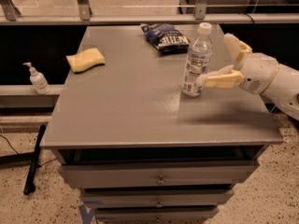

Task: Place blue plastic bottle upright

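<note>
The blue plastic bottle (195, 62) stands upright on the grey table (140, 106), right of centre. It is clear, with a white cap and a white label with dark print. My gripper (223, 59) is just right of the bottle, with its cream fingers spread wide. The near finger (219, 80) reaches toward the bottle's lower part and its tip is at the bottle's side. The far finger (236, 45) is apart from the bottle. The gripper holds nothing.
A dark blue chip bag (164, 35) lies behind the bottle near the back edge. A yellow sponge (85, 59) lies at the back left. A small white pump bottle (36, 78) stands on a ledge left of the table. Drawers (159, 178) are below the tabletop.
</note>
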`<state>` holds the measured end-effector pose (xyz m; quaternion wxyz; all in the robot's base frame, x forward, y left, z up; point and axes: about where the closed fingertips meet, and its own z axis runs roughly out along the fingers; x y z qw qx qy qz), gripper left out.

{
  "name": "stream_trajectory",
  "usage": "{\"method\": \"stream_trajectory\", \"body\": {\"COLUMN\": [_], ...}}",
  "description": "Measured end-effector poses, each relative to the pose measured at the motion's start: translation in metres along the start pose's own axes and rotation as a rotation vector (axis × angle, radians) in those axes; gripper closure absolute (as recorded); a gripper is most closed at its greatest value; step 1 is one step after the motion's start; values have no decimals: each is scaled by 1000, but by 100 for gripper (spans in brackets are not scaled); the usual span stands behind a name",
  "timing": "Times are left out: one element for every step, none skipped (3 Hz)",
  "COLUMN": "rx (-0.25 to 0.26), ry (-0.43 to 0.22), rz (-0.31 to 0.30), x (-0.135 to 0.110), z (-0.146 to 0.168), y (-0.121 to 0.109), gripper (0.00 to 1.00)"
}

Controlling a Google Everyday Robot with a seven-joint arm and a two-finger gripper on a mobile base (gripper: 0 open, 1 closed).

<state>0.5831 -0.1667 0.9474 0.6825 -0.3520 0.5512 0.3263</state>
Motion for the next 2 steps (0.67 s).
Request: {"method": "stream_trajectory", "body": {"rx": [20,-18], "ry": [107,122], "rz": [-38,-45], "x": [-21,-24], "z": [-46,-52], "y": [-15,-9], "gripper": [0,0]}}
